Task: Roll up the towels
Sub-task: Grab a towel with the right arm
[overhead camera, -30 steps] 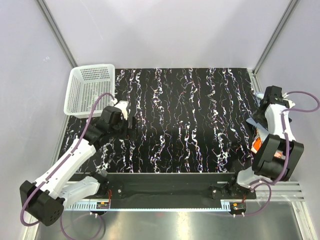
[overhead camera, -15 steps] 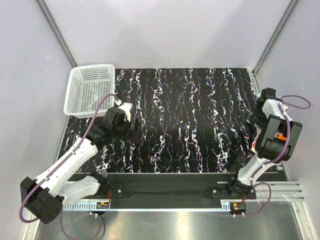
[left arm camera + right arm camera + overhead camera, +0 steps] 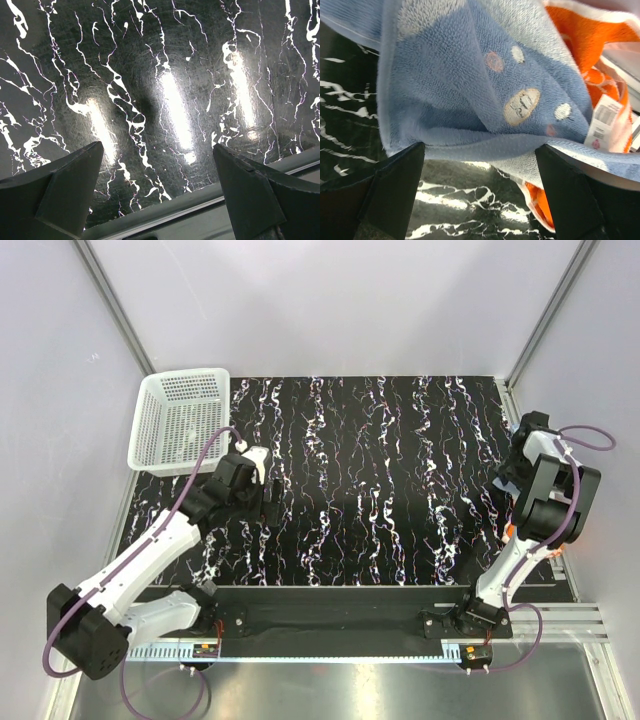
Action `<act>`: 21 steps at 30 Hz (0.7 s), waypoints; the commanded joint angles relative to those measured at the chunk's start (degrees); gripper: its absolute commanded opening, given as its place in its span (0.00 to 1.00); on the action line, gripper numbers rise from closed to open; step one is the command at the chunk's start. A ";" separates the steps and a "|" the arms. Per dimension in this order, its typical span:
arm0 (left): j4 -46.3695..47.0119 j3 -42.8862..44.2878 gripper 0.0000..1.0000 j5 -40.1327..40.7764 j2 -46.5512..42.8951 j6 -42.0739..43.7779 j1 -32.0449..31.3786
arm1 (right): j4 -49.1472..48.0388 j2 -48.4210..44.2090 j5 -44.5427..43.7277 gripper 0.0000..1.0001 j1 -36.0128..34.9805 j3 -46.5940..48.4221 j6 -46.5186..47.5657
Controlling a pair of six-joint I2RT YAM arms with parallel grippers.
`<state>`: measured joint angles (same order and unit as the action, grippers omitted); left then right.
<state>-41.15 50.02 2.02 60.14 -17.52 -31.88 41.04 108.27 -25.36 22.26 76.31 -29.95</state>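
Compared with one second earlier, the right arm is standing more tightly folded at the right edge of the table, its elbow drawn up toward the wrist. Meanwhile the left arm is sitting almost where it was. Seen from the wrist, the right gripper is hanging with its jaws spread wide and holding nothing, its two fingers framing the light blue towel; contact with the cloth cannot be told. That towel is lying crumpled on the black marbled surface, draping partly over the orange towel, which is showing at the right with a white label at its edge. From overhead, only slivers of blue and orange are peeking out beside the right arm, at the table's right margin. Likewise, the left gripper is standing wide and empty, hovering over bare tabletop left of centre. Far left, the white perforated basket is sitting at the rear corner, well apart from both towels.
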 commanded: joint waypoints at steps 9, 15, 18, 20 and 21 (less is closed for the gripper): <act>0.01 1.75 0.99 0.88 0.94 0.99 -0.46 | -1.57 2.04 1.11 0.38 0.33 0.68 0.60; -0.07 1.75 0.99 1.05 0.94 0.91 -0.82 | 1.50 -1.65 -1.97 0.09 -0.90 2.79 1.21; -0.08 1.75 0.99 1.14 1.03 0.91 -0.82 | 4.48 -4.11 -2.41 0.08 -3.36 4.89 1.74; -0.16 1.75 0.99 1.32 0.77 0.91 -0.82 | 6.94 -6.31 -1.62 0.06 -5.37 7.00 2.18; -0.08 1.75 0.99 1.32 0.68 0.91 -0.82 | 7.73 -7.10 -0.92 0.02 -7.65 7.62 2.18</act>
<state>-41.25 50.02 2.17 61.23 -17.50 -32.42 45.45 107.31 -25.85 19.09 79.53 -28.45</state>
